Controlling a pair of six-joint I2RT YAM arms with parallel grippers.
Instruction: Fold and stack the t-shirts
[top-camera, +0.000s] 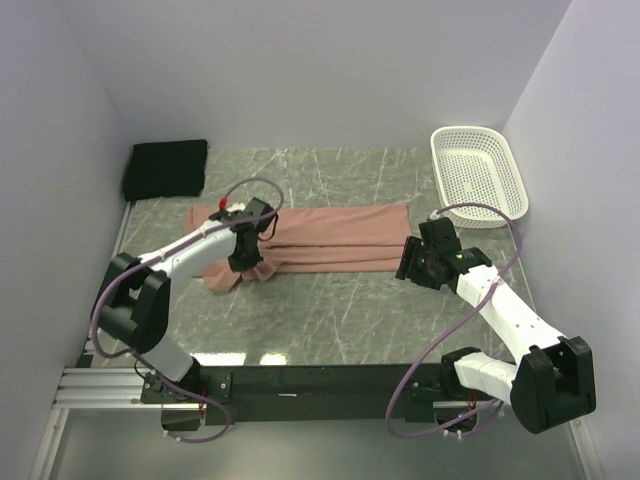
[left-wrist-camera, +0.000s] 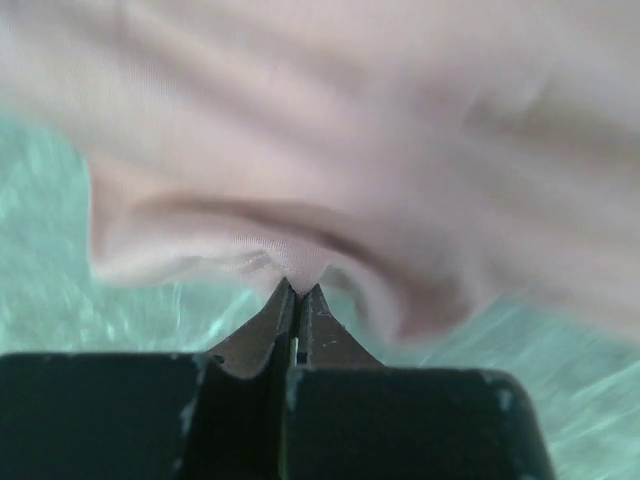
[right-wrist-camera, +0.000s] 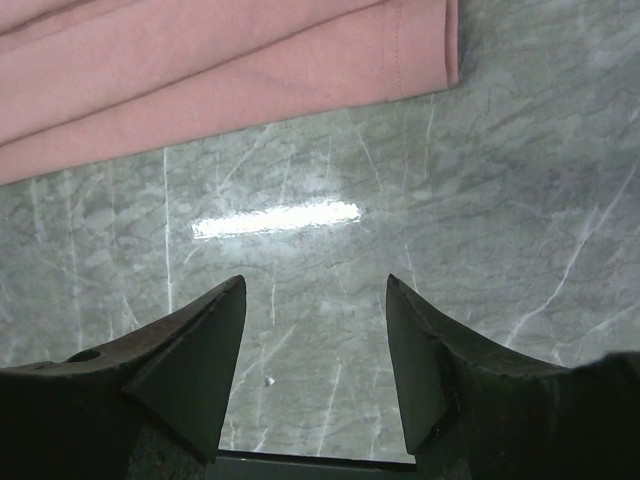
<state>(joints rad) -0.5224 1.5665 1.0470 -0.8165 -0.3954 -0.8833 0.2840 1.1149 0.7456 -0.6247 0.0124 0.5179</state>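
Salmon-pink cotton t-shirt (top-camera: 340, 240), folded lengthwise on grey marble counter (top-camera: 350, 310): left fingers (left-wrist-camera: 258, 340) clamped on its edge; right fingers (right-wrist-camera: 190, 350) parted, empty.

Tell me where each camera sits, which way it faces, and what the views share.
Top external: above and behind the bases, looking down on the table; shows left arm, right arm, pink t-shirt, black t-shirt, basket.
Left wrist: looks along the left fingers, shut on pink cloth.
Right wrist: looks down past the right fingers, open, at the table and the shirt's hem.
Shared: all three show the pink t-shirt.
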